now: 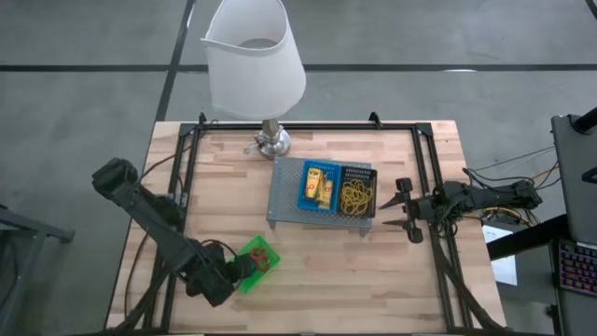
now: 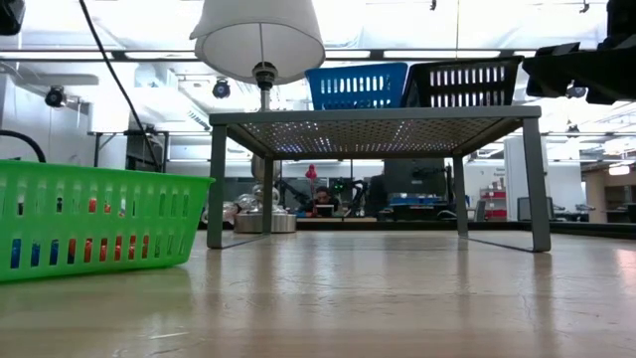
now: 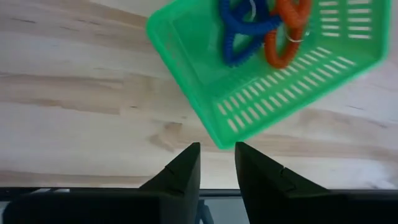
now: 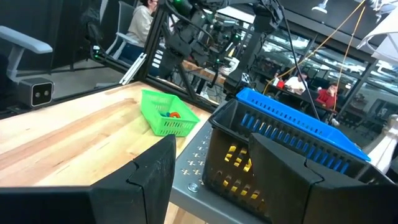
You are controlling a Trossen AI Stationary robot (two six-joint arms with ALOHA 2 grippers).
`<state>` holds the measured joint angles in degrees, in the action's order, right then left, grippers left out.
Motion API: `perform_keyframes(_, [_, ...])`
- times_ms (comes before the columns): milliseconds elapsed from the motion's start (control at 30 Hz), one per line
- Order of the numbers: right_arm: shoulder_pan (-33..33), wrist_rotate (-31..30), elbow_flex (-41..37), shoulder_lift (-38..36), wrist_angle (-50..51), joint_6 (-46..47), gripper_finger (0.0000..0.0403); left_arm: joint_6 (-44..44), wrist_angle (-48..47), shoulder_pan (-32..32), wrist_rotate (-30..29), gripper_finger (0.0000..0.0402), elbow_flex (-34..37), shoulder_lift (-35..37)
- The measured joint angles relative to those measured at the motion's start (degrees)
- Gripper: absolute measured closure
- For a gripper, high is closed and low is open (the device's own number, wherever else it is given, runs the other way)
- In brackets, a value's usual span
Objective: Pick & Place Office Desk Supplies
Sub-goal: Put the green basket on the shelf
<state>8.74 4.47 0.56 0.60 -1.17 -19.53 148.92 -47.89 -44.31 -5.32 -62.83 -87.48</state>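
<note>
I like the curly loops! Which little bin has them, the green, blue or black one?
The green bin, alone on the bare wood by the left gripper. The blue bin and black bin sit on the grey tray.

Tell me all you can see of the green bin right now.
The green bin is a small rectangular basket of bright green plastic with slotted walls and an open top. It sits upright on the wooden table, near the front left, apart from the grey mesh tray. Inside lie red and blue coiled loops. The left gripper hovers above it near one corner, fingers narrowly parted with nothing between them.
</note>
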Motion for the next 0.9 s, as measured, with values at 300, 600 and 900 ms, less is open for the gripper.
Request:
perform_keyframes(300, [0.0, 0.0, 0.0, 0.0, 0.0, 0.0, 0.0202, 8.3, 0.2, 0.0, 1.5, 0.0295, 2.5, 0.3])
perform_keyframes(600, [0.0, 0.0, 0.0, 0.0, 0.0, 0.0, 0.0202, 14.6, 3.3, 0.2, 2.0, 0.0296, 5.7, 0.3])
perform_keyframes(900, [0.0, 0.0, 0.0, 0.0, 0.0, 0.0, 0.0202, 16.8, 8.0, 0.3, 1.9, 0.0296, 10.4, 0.3])
